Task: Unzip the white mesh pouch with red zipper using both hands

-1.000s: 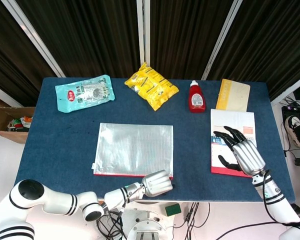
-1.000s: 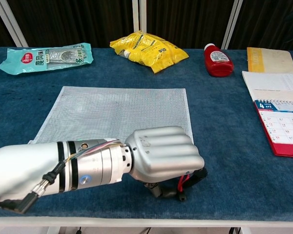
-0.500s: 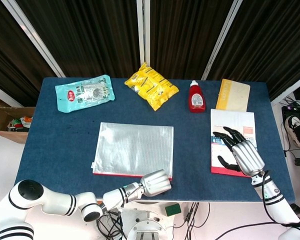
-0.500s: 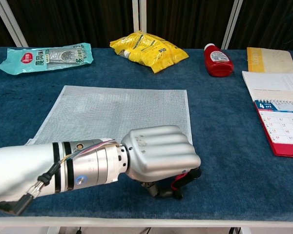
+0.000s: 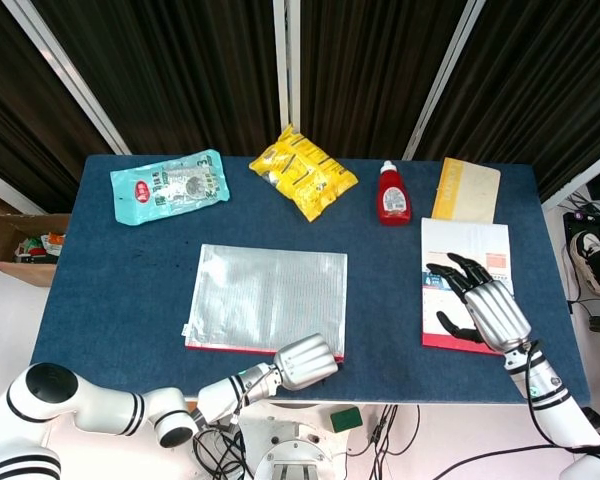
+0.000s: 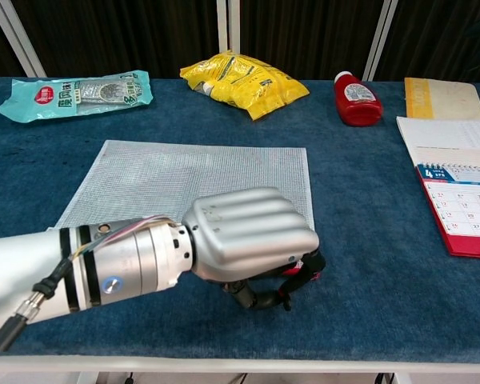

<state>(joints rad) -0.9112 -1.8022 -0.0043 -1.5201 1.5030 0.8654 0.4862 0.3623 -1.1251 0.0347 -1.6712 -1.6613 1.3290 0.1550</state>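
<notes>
The white mesh pouch (image 5: 270,292) lies flat mid-table, its red zipper (image 5: 230,348) along the near edge. My left hand (image 5: 305,362) sits curled in a fist at the pouch's near right corner. In the chest view the left hand (image 6: 248,244) covers that corner of the pouch (image 6: 192,180), and its fingers close around the red zipper pull (image 6: 294,272). My right hand (image 5: 480,305) hovers with spread fingers over a desk calendar (image 5: 465,250) at the right, well away from the pouch. The chest view does not show it.
Along the back of the blue table (image 5: 110,290) lie a teal packet (image 5: 170,185), a yellow snack bag (image 5: 302,172), a red bottle (image 5: 393,195) and a yellow envelope (image 5: 467,190). A cardboard box (image 5: 20,240) stands off the table's left side.
My left hand has risen a little at the pouch's near right corner. The right hand has stayed over the calendar.
</notes>
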